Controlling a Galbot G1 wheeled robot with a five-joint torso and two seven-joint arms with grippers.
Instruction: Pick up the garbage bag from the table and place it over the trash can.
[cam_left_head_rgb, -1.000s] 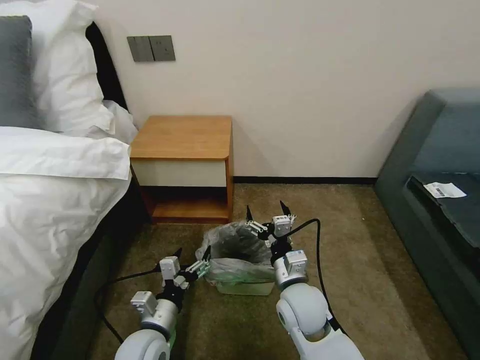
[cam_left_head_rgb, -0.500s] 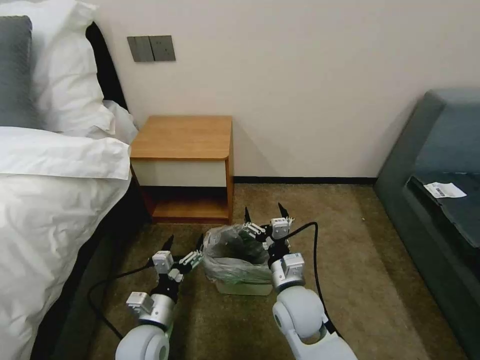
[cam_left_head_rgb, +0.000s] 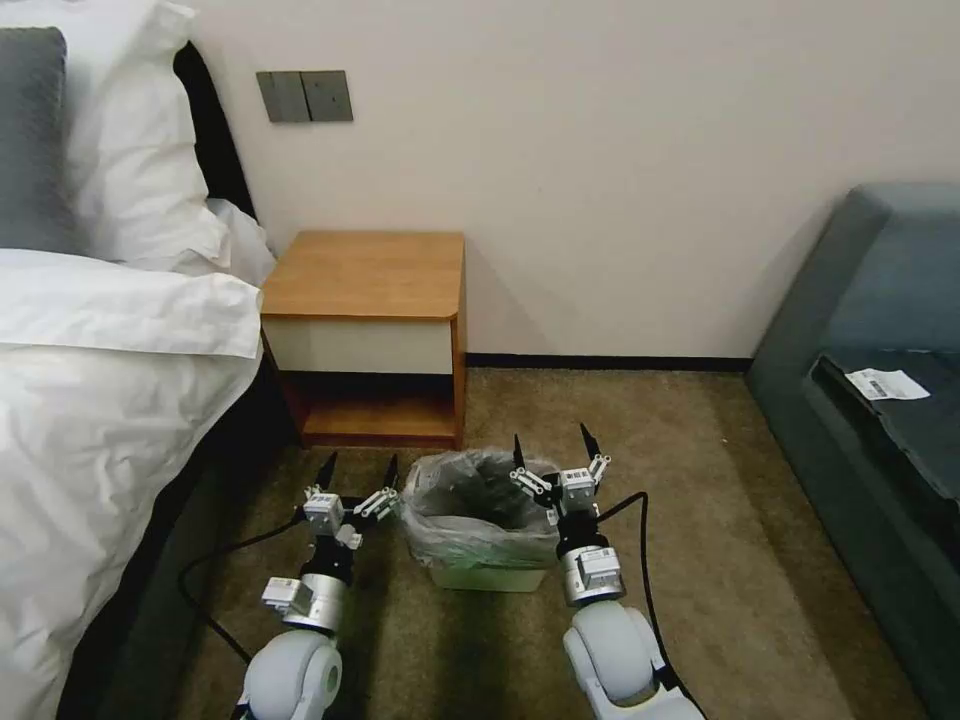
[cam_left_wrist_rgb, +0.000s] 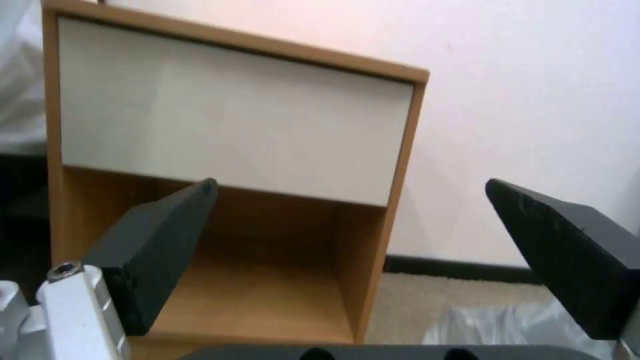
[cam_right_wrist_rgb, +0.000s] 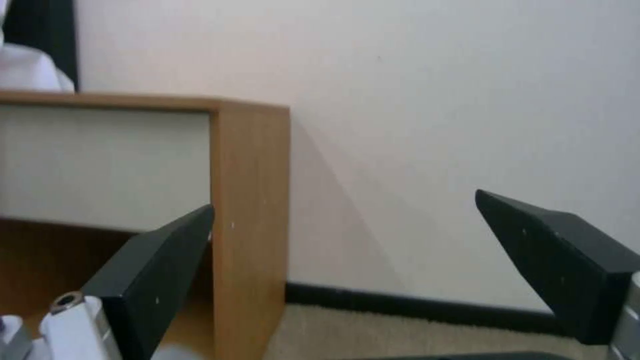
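Head view is showing me the table (cam_left_head_rgb: 365, 275) bare and the garbage bag (cam_left_head_rgb: 478, 505) lining the trash can (cam_left_head_rgb: 490, 574) on the carpet, so I'm judging the job nearly finished, needing only clean withdrawal. I'm holding the left gripper (cam_left_head_rgb: 357, 478) and right gripper (cam_left_head_rgb: 552, 447) flanking the can, both spread wide, gripping nothing.

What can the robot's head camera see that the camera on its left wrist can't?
Head view alone: the small pale cream-green plastic trash can, the white bed, the dark teal sofa, the right pincer open beside the can, and the nightstand's top.

Left wrist view alone: a close look into the nightstand's open lower shelf.

Both: the orange-brown wooden nightstand with its cream drawer, the crinkly grey garbage bag draped over the can, and the open left pincer.
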